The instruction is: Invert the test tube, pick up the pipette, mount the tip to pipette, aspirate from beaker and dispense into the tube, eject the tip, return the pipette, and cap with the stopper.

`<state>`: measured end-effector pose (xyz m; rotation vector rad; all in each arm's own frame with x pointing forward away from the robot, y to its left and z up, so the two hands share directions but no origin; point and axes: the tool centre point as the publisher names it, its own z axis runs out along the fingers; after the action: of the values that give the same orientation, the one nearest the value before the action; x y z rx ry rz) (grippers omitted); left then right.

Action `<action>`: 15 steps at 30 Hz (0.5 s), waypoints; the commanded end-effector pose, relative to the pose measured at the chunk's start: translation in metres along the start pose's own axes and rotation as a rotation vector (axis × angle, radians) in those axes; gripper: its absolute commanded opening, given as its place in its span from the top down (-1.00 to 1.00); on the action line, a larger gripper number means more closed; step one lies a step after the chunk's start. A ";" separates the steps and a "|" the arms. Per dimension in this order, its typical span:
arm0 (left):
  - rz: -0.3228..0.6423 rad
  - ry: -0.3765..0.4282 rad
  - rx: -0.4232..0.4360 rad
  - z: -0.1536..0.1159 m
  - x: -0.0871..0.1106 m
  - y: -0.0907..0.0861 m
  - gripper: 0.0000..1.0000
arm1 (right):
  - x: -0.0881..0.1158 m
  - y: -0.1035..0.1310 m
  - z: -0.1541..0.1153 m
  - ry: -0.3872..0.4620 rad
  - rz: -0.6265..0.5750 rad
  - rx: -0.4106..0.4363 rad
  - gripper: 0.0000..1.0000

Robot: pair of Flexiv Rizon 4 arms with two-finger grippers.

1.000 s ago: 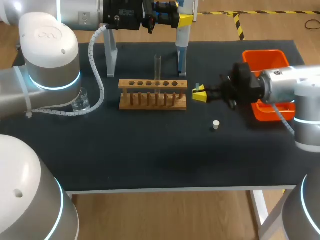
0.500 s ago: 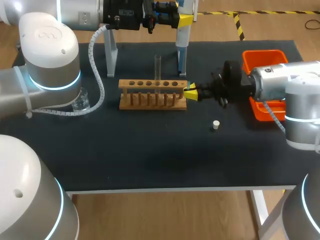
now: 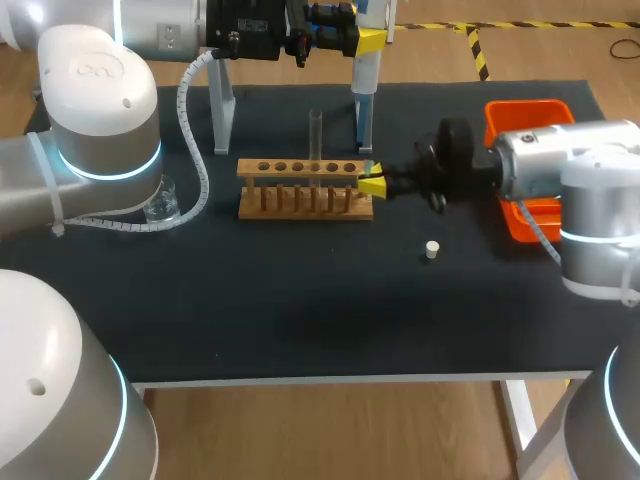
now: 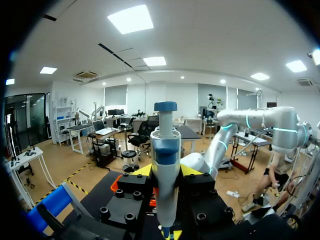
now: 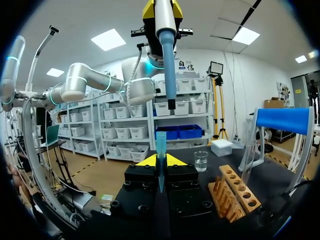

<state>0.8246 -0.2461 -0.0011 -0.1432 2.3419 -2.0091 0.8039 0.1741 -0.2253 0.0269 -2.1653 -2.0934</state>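
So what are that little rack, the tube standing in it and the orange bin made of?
The rack looks like unpainted wood: light brown, matte. The tube is see-through, clear glass or plastic; I cannot tell which. The orange bin is probably moulded plastic: even bright colour, smooth rim.

The right end effector [image 5: 160, 161] clamps an upright blue pipette tip [image 5: 161, 142], the pipette [image 5: 166, 65] hangs at its twelve o'clock in the left end effector [image 5: 162, 9], and the beaker [image 5: 201, 161] and wooden rack [image 5: 232, 192] stand at four o'clock on the dark surface [image 5: 272, 177].
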 end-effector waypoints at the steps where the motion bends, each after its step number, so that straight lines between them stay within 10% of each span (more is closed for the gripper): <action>1: 0.000 -0.002 0.000 0.001 0.000 0.000 1.00 | -0.002 0.004 0.002 0.000 -0.003 0.005 1.00; 15: 0.000 -0.002 0.000 0.001 0.000 0.000 1.00 | -0.004 0.008 0.005 0.000 -0.008 0.005 1.00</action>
<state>0.8246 -0.2461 -0.0011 -0.1432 2.3419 -2.0091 0.8076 0.1788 -0.2194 0.0363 -2.1700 -2.0966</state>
